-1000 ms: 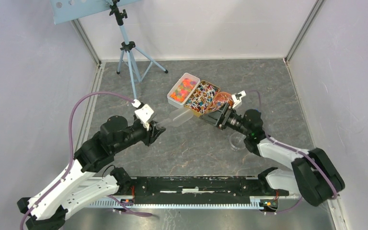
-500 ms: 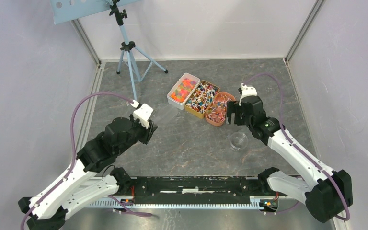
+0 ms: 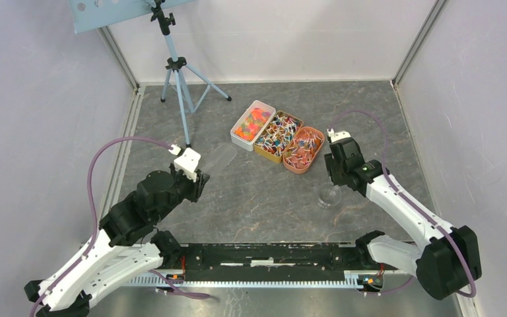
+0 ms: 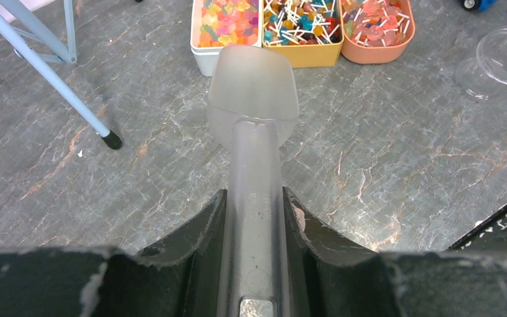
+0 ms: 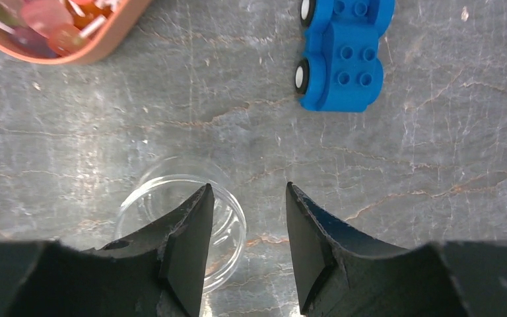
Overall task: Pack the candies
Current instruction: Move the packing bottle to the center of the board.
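Note:
The candies lie in three trays at the back middle: unwrapped orange and red ones in a white tray (image 3: 251,123) (image 4: 228,26), lollipops in a yellow tray (image 3: 277,135) (image 4: 300,30) and pink ones in an orange oval tray (image 3: 302,149) (image 4: 376,30) (image 5: 59,33). My left gripper (image 3: 199,178) (image 4: 254,198) is shut on the handle of a translucent scoop (image 3: 219,158) (image 4: 254,86), which looks empty and sits short of the trays. My right gripper (image 3: 332,177) (image 5: 247,191) is open and empty, pointing down beside a clear cup (image 3: 329,195) (image 5: 178,224) (image 4: 505,59).
A small blue toy car (image 5: 343,56) stands on the table beyond the right gripper. A tripod (image 3: 179,79) (image 4: 53,79) stands at the back left. Grey walls close in the table on the left, back and right.
My left gripper has moved slightly left with the scoop. My right gripper has swung away from the orange tray and now points down over the clear cup.

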Controlling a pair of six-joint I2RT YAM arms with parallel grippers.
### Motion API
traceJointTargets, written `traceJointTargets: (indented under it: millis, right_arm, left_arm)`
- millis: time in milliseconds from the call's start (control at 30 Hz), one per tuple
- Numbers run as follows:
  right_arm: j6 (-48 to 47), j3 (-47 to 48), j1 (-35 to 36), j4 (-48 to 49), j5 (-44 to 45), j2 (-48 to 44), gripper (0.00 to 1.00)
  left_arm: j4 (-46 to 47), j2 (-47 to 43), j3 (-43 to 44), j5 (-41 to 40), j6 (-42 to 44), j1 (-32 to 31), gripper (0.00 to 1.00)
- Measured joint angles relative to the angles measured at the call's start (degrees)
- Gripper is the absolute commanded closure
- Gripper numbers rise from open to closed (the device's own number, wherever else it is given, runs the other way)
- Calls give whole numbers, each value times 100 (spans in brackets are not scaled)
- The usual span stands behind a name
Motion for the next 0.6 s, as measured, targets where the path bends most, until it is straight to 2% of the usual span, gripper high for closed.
traceJointTargets:
  millis: [267,600]
  right_arm:
    - [-264,-232,-273,20,-304,221,56]
    - [-411,-605,-273,210,-824,251,77]
  left_arm:
    - [74,-127,-79,-9,0,0,98]
    - [120,-168,-105,-46,-2,0,98]
